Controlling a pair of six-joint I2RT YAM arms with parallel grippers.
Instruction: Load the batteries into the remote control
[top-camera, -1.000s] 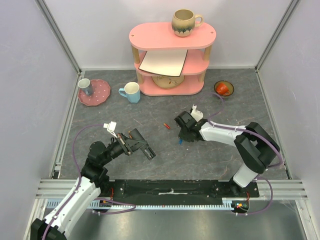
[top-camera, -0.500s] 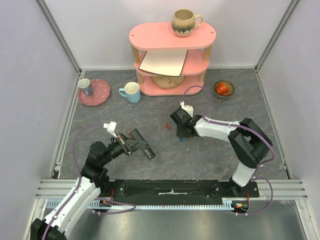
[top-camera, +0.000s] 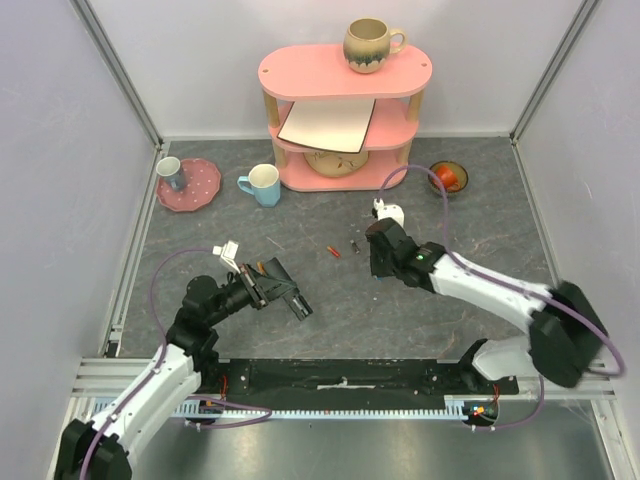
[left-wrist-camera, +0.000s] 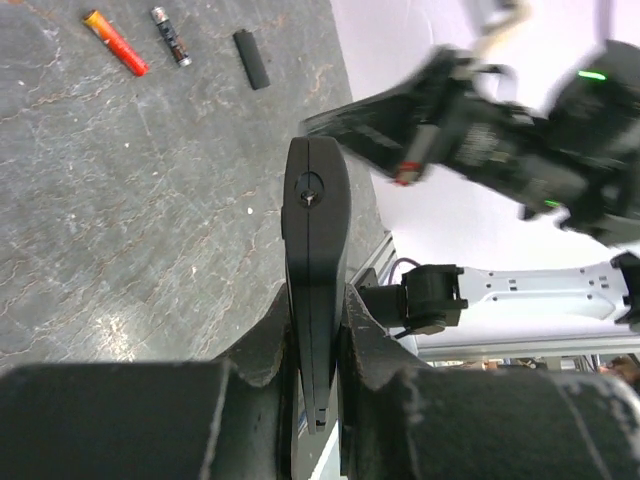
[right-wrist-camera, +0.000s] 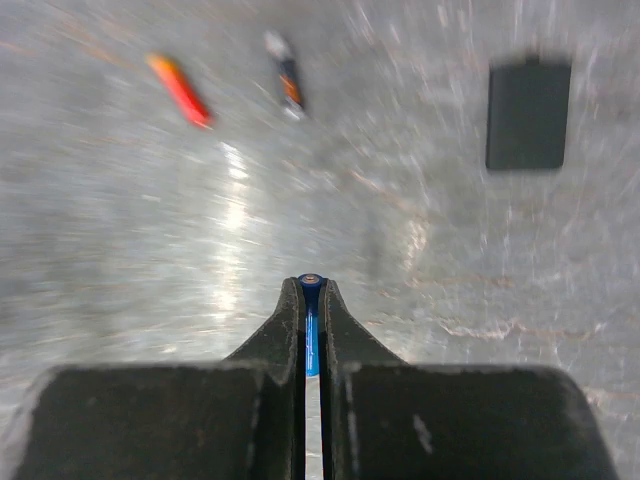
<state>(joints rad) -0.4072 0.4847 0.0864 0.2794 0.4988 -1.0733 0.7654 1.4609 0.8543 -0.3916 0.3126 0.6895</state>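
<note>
**Blue cell gripped, insertion next**

Left gripper (left-wrist-camera: 317, 322) was clamped on the remote control (left-wrist-camera: 315, 215). Right gripper (right-wrist-camera: 312, 298) was pinched shut on a blue battery (right-wrist-camera: 311, 345) beyond the remote's far end. Red battery (right-wrist-camera: 180, 90) and dark battery (right-wrist-camera: 288, 84) lay further out. Next move likely needs cell-to-bay alignment; the bay wasn't visible.
</note>
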